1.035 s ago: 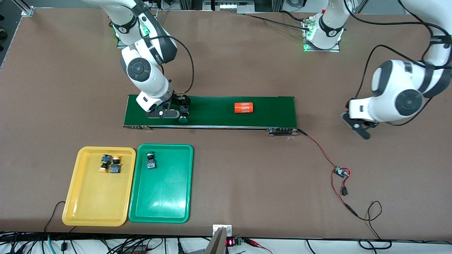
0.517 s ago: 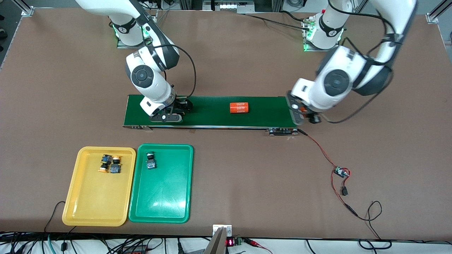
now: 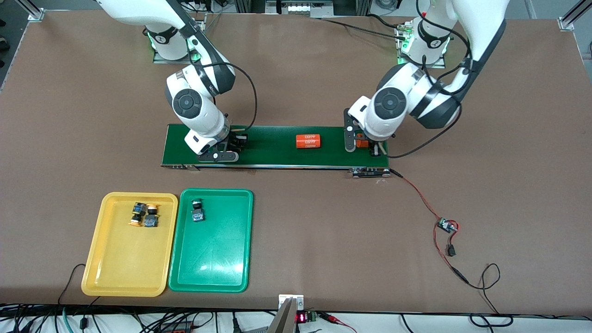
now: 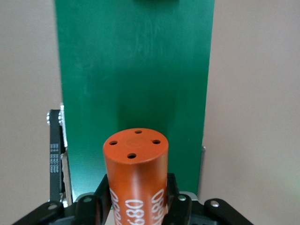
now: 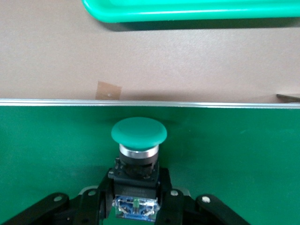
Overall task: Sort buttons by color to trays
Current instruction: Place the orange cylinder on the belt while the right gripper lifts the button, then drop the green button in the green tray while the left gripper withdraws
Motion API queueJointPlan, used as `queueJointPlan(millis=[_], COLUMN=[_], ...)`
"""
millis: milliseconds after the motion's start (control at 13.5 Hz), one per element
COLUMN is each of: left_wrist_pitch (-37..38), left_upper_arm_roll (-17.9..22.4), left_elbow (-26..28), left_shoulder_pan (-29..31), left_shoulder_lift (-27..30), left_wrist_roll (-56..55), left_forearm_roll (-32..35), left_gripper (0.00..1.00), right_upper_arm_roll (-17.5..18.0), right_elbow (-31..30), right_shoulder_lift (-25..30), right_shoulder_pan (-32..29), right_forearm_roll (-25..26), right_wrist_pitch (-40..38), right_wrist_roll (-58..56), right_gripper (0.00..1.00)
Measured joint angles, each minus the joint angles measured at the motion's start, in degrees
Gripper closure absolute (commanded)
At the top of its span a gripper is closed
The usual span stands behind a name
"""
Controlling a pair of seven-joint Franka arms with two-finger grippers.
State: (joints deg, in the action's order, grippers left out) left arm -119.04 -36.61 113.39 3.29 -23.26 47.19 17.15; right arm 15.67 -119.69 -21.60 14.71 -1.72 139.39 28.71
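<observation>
Right pincer (image 5: 136,206) low at the belt's right-arm end, fingers closed around a green-capped button (image 5: 138,140). Left pincer (image 4: 136,211) low at the opposite belt end, clamping an orange cylinder (image 4: 137,173).

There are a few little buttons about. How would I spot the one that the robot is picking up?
Find the long dark-green conveyor belt across the middle of the table, then go to the right arm's end of it. There the right gripper is shut on a green-capped button lying on the belt. The other buttons all lie in the yellow tray and green tray; this is the only one on the belt.
</observation>
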Motion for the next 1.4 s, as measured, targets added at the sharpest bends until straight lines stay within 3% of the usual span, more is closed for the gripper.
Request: queueJointPlan(millis=[148, 222, 296, 739, 961, 1109, 1404], left_wrist_pitch=[-0.7, -1.3, -1.9, -3.4, -2.3, 0.8, 2.3], left_upper_arm_roll=[0.0, 0.0, 0.1, 0.8, 1.0, 2.0, 11.9], left_elbow=[0.1, 0.1, 0.1, -0.4, -1.4, -2.0, -2.3], left_shoulder_pan=[-0.5, -0.5, -0.4, 0.1, 1.1, 2.7, 3.4], left_shoulder_lift=[-1.5, -2.2, -2.6, -2.7, -1.3, 2.0, 10.0], left_wrist_roll=[0.1, 0.1, 0.1, 0.1, -0.1, -0.4, -0.7], left_forearm_roll=[1.2, 1.3, 1.3, 1.3, 0.9, -3.3, -12.7], left_gripper=[0.77, 0.63, 0.01, 0.00, 0.00, 0.00, 0.00], right_upper_arm_roll=[-0.5, -0.9, -1.3, -6.5, -8.0, -8.2, -8.8], right_elbow=[0.4, 0.8, 1.5, 9.9, 15.2, 21.2, 26.5], right_shoulder_lift=[0.3, 0.5, 0.8, 1.3, -2.6, -8.3, -15.9], right_shoulder_pan=[-0.1, -0.1, -0.2, -1.1, -1.6, -1.6, -1.7], right_forearm_roll=[0.0, 0.0, 0.0, 0.1, 0.1, 0.1, 0.1], right_wrist_pitch=[0.2, 0.4, 0.5, -1.1, -1.3, -1.2, 2.3], right_wrist_roll=[-0.6, -0.7, -1.0, -12.1, -14.6, -14.9, -16.6], right_gripper=[0.80, 0.80, 0.80, 0.79, 0.79, 0.79, 0.77])
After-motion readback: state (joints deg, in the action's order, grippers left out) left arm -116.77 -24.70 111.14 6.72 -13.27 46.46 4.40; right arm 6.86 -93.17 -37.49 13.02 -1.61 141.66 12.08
